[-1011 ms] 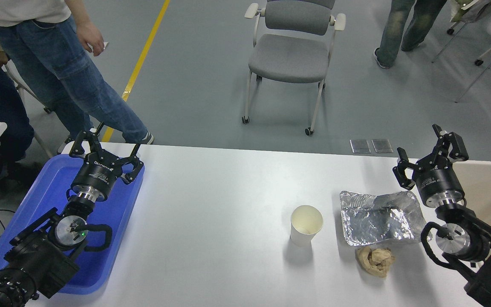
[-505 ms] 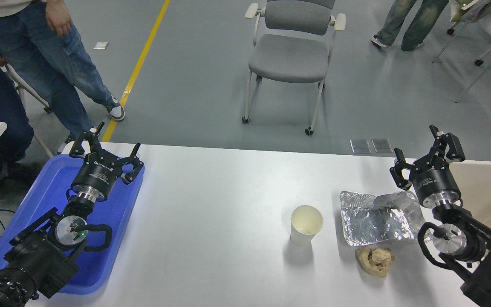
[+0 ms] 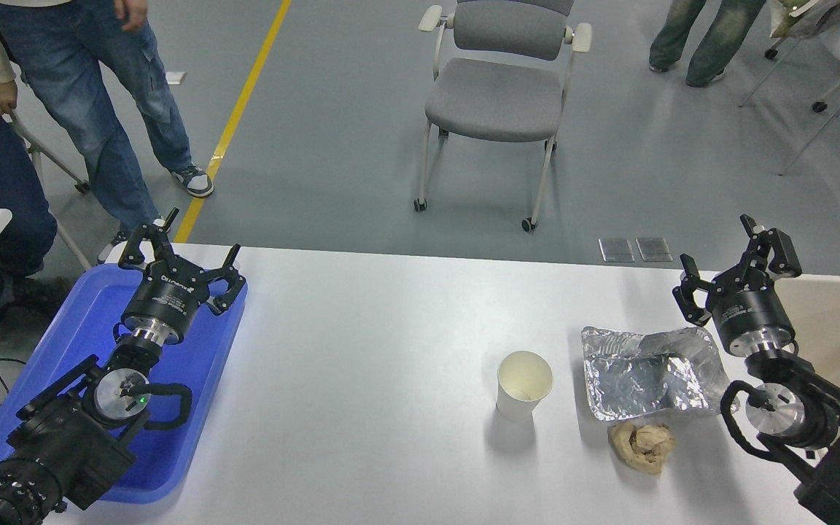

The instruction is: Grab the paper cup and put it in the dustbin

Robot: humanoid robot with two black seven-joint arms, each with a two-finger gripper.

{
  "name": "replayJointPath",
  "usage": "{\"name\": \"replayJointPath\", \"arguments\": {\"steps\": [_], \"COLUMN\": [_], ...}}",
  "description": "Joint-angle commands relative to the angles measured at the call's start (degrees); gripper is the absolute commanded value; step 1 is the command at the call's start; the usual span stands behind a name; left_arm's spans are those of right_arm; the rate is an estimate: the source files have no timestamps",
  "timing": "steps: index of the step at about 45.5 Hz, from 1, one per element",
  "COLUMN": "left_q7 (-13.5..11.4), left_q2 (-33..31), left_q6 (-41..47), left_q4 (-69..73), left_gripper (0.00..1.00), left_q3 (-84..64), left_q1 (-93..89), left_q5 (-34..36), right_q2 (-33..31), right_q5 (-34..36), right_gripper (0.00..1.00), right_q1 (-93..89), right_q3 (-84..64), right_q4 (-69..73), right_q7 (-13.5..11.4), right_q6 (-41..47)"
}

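Upright paper cup (image 3: 524, 385) — untouched, seemingly

The paper cup (image 3: 523, 384) is small, white and tapered, with a cream inside and a rolled rim; it stands upright, mouth open upward, on the table (image 3: 376, 350), right of the middle and nearer the near edge than the far one. The dustbin (image 3: 839, 328) shows as a large beige surface at the table's right edge, toward the far right corner, well apart from the cup.
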Motion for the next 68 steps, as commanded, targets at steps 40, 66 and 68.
{"name": "replayJointPath", "arguments": {"steps": [40, 66, 68], "left_q7": [0.0, 0.0, 0.0], "left_q2": [0.0, 0.0, 0.0], "left_q6": [-0.1, -0.1, -0.1], "left_q4": [0.0, 0.0, 0.0], "left_gripper": [1.0, 1.0, 1.0], "left_q3": [0.0, 0.0, 0.0], "left_q1": [0.0, 0.0, 0.0], "left_q5": [-0.1, 0.0, 0.0], "right_q2": [-10.0, 3.8, 5.0], "right_q5": [0.1, -14.4, -15.3], "right_gripper": [1.0, 1.0, 1.0], "right_q1": [67.9, 101.8, 103.0], "right_q3": [-113.9, -128.0, -127.3], "right_q4": [16.4, 29.4, 29.6], "right_q7": [-0.3, -5.6, -8.2], "right_q6": [5.8, 35.3, 35.3]}}
